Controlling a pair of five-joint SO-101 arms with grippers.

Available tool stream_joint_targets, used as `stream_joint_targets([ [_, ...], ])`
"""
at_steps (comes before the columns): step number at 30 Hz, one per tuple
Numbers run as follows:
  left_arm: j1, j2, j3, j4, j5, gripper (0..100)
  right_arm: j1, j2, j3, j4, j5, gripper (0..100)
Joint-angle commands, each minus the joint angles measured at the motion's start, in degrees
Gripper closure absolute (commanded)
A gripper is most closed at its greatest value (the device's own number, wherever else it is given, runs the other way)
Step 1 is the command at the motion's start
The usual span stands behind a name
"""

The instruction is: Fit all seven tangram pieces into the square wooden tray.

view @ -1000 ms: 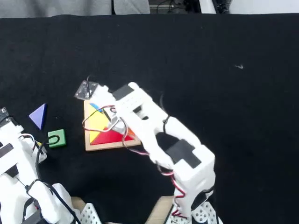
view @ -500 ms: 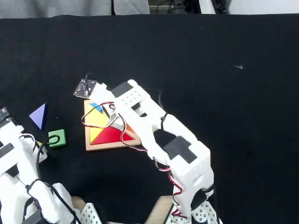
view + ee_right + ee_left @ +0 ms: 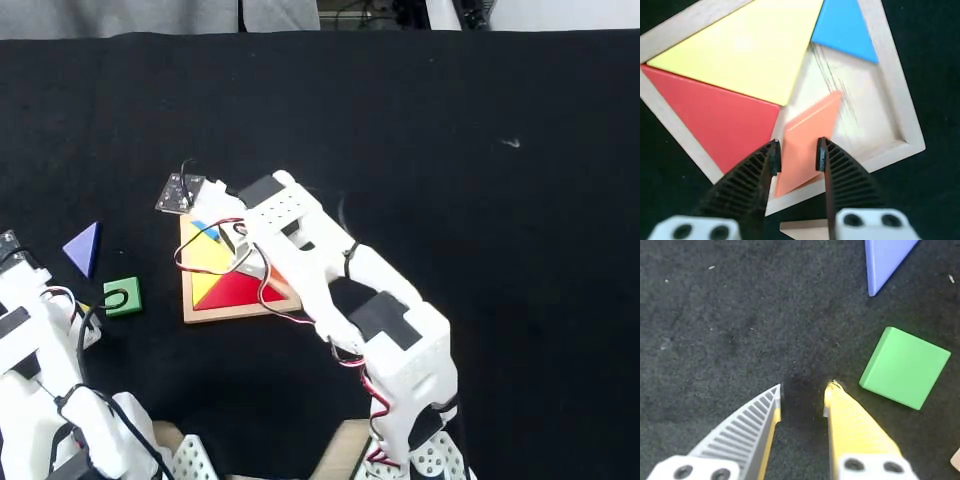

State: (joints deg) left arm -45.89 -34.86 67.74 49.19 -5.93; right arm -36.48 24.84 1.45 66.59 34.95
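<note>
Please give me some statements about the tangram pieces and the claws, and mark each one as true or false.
1. The green square lies on the table, outside the wooden tray. True.
2. The blue triangle lies outside the tray. False: it sits in a tray corner.
3. The left claw holds the green square. False: it is open and empty, beside the square.
4. The yellow triangle and the red triangle touch along one edge. True.
</note>
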Motion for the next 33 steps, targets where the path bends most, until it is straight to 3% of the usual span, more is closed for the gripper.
stream_joint_targets([
  [1, 0.75, -0.97, -0.13, -0.62, 0.35, 85, 1.05, 0.84, -0.92, 1.41, 1.14, 85.6],
  [25, 0.75, -0.97, -0.13, -0.62, 0.35, 85, 4.4, 4.35, -1.89, 1.05, 2.64, 85.6],
  [33, 0.75, -0.97, -0.13, -0.62, 0.35, 85, 4.4, 9.1, -8.31, 5.71, 2.37, 85.6],
])
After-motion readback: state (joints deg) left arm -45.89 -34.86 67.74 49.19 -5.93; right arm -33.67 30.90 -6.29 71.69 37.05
